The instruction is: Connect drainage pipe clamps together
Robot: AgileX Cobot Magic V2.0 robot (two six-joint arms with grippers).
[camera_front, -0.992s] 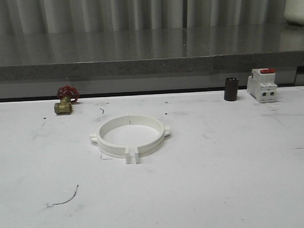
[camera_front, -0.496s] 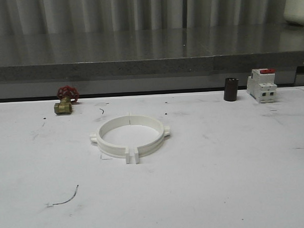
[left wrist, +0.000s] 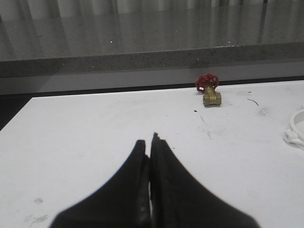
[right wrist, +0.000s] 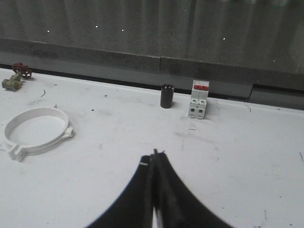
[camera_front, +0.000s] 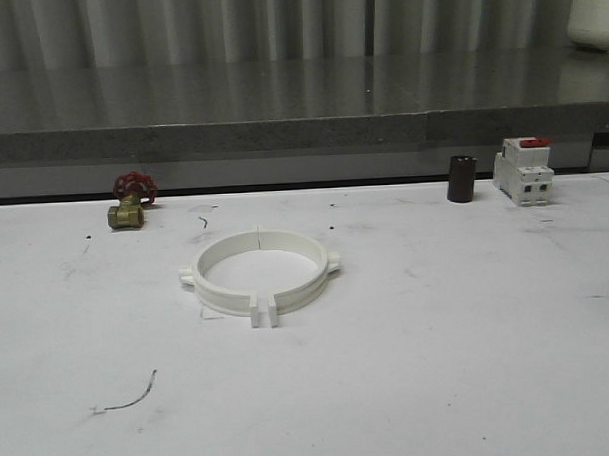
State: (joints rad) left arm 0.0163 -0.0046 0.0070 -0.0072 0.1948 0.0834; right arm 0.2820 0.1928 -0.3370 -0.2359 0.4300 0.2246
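Observation:
The two white drainage pipe clamps (camera_front: 258, 273) lie flat on the white table, set together as one ring with their end flanges side by side at the near edge and a thin seam at the far edge. The ring also appears in the right wrist view (right wrist: 34, 131), and a sliver of it in the left wrist view (left wrist: 297, 130). My left gripper (left wrist: 149, 140) hovers over bare table well away from the ring, its black fingers pressed together with nothing between them. My right gripper (right wrist: 154, 156) is likewise shut and empty, off to the ring's right.
A brass valve with a red handwheel (camera_front: 130, 201) sits at the back left. A short black cylinder (camera_front: 462, 178) and a white breaker with a red top (camera_front: 524, 170) stand at the back right. A grey ledge (camera_front: 301, 133) runs behind the table. A dark scratch mark (camera_front: 130, 394) lies near the front left.

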